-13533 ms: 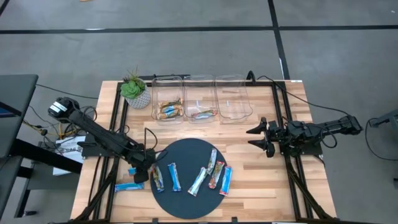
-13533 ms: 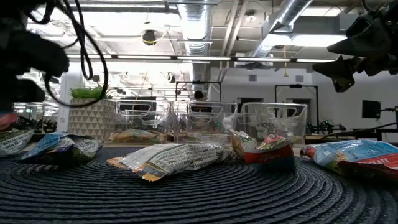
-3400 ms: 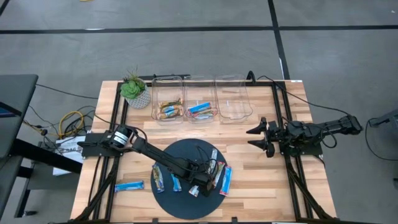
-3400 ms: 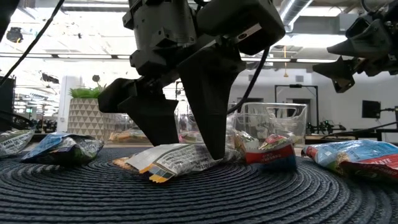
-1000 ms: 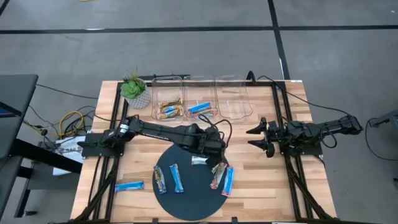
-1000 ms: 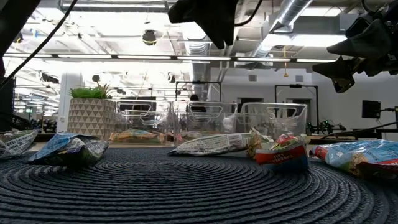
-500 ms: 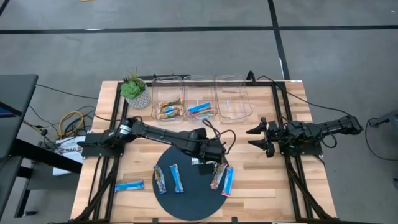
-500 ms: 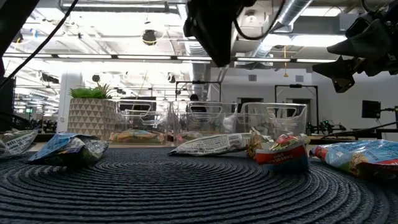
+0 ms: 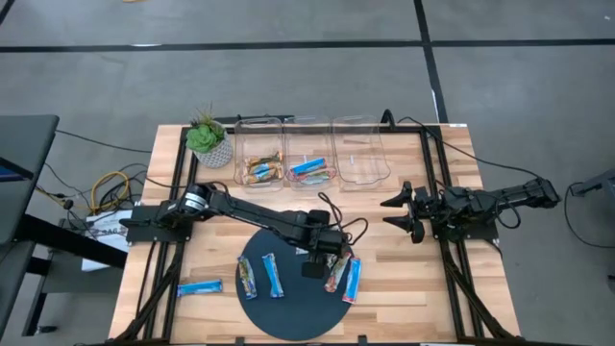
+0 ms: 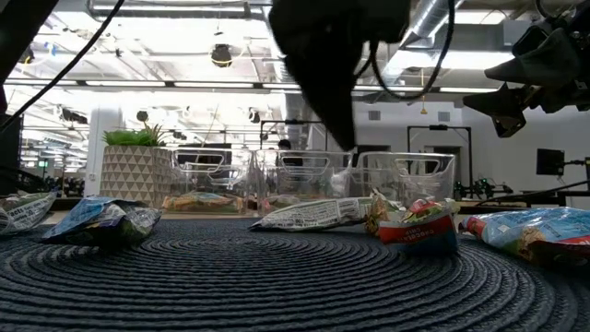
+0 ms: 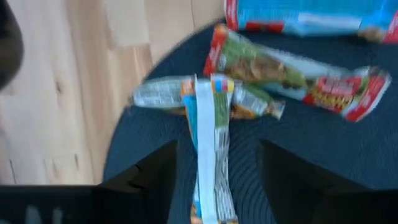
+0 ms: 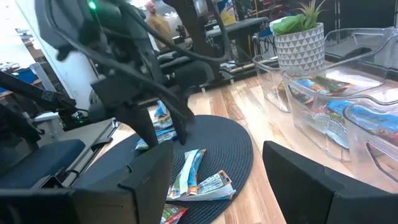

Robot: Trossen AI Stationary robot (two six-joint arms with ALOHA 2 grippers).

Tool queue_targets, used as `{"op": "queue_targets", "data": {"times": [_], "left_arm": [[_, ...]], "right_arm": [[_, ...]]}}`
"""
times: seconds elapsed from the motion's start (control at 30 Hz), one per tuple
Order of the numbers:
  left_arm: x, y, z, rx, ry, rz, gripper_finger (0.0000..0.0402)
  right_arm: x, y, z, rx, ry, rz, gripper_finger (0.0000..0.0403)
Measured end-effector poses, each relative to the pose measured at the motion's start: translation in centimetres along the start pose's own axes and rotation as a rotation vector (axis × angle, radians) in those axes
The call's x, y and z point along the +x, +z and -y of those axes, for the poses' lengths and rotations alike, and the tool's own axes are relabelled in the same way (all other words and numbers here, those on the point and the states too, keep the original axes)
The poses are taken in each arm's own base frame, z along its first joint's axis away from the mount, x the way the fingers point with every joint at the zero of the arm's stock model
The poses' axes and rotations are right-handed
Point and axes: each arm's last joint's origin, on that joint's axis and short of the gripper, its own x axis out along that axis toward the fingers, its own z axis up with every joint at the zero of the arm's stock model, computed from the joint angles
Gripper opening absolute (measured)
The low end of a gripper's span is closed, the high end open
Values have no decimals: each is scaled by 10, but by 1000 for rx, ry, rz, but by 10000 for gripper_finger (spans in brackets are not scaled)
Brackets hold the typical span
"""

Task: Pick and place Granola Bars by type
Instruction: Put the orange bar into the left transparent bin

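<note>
Left wrist view: left tool spread above a silvery bar on the mat.

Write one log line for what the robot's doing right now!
left gripper: open, above silvery bar on mat | right gripper: open, waiting at right | bins: two hold bars

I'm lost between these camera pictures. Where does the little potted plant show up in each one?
High view: the potted plant is at the table's far left corner.
Low view: left of middle, in the background.
Right wrist view: near the top right.
Left wrist view: not in it.
Shared landmark: the clear bins stand right beside the plant in all three views that show it.
</note>
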Motion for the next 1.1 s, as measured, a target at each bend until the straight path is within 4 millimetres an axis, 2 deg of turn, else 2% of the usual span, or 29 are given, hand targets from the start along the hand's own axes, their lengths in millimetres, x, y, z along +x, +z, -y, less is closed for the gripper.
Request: {"op": "queue_targets", "data": {"times": [0.4,1.1], "left_arm": [[27,-15,-1,-7,-4,-19,224],[57,-31,-6,-56,-16,-8,224]], "right_arm": [[0,0,0,0,0,0,244],[0,0,0,0,0,0,244]]}}
